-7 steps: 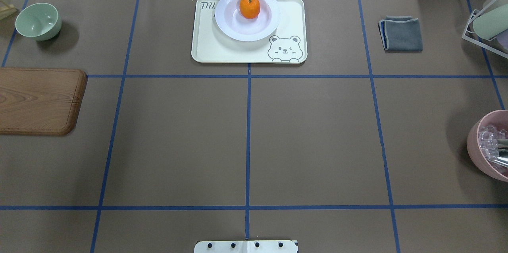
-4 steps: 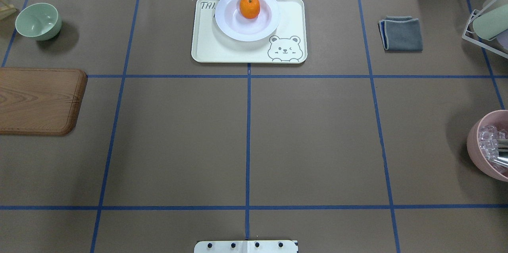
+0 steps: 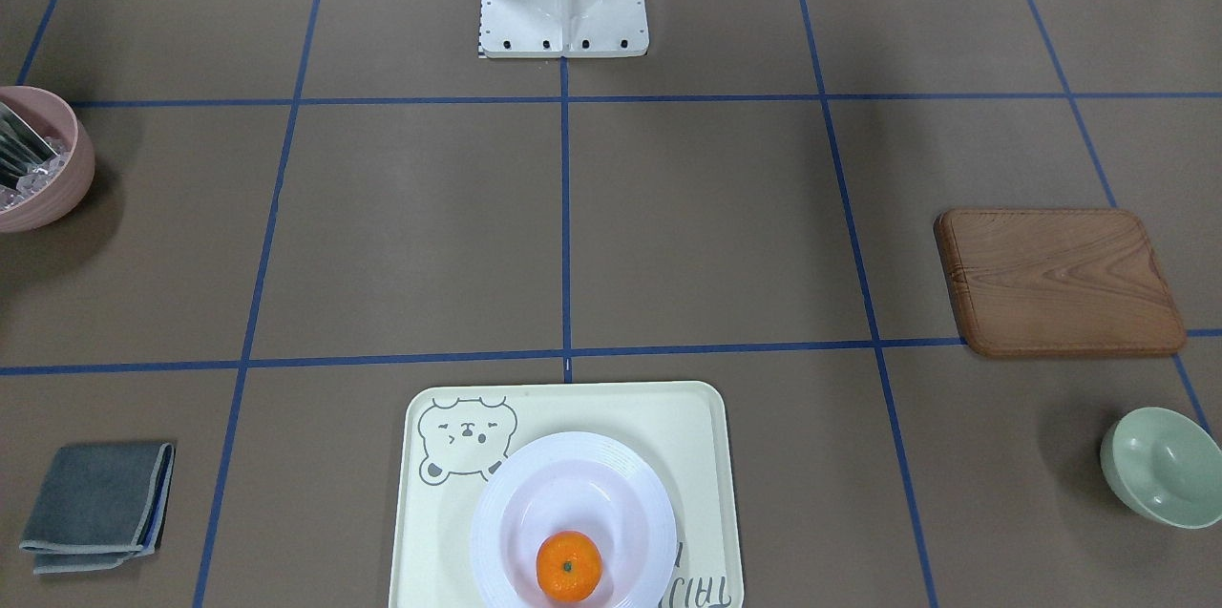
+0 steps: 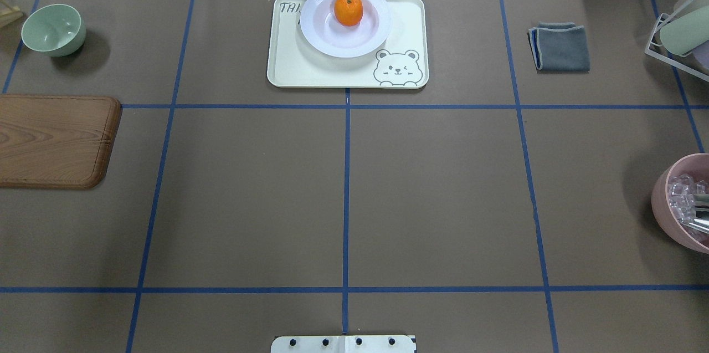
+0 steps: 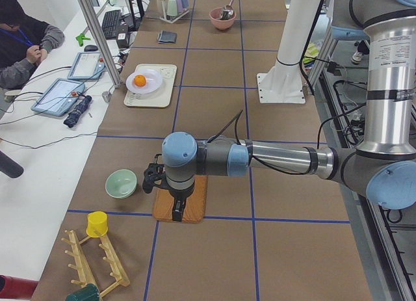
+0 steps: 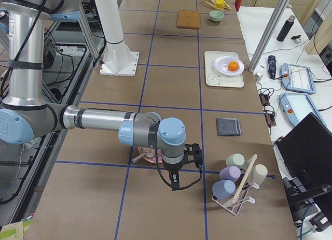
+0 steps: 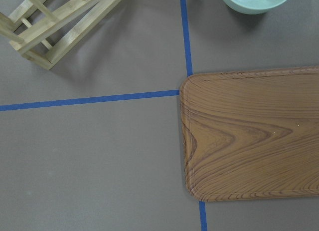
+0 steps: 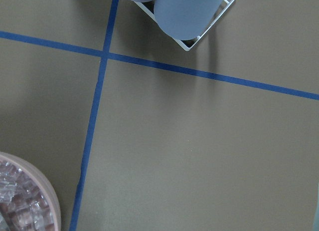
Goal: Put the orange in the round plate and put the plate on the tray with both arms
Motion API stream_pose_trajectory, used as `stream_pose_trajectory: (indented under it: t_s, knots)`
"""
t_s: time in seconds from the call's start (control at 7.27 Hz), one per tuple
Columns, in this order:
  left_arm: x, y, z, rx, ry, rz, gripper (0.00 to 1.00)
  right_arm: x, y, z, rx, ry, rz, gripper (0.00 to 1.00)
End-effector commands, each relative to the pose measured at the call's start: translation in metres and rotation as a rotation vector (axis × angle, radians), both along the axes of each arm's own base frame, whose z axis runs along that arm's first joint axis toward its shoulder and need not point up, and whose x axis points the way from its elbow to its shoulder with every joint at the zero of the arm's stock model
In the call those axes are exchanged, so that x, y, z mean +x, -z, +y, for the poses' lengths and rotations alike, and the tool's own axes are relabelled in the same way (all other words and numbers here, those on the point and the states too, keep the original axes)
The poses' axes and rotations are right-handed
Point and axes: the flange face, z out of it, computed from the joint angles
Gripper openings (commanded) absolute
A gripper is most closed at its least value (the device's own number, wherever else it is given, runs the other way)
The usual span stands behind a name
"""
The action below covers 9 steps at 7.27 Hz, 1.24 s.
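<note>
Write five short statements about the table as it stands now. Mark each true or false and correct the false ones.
1. The orange lies in the round plate. True.
2. The round plate stands on the bare table. False: it stands on the tray.
3. The grey cloth lies on the table, off the tray. True.
4. One arm reaches over the tray. False: the left arm and the right arm are both far from it, near the table's ends.
5. The pink bowl is empty. False: the pink bowl holds clear pieces.
</note>
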Motion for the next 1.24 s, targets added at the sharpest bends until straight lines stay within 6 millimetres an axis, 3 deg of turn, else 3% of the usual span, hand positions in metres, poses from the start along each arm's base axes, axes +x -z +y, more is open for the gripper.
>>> stream_pose_trajectory:
  t_s: [0.0,1.1]
  knots:
    - [0.000,-0.001,0.000,-0.001,0.000,0.000,0.99,-0.001,0.013,-0.002,0.023,-0.003,-0.003,1.00]
    - [0.000,-0.003,0.001,-0.009,0.000,0.001,0.99,-0.005,0.030,-0.002,0.057,-0.001,-0.053,1.00]
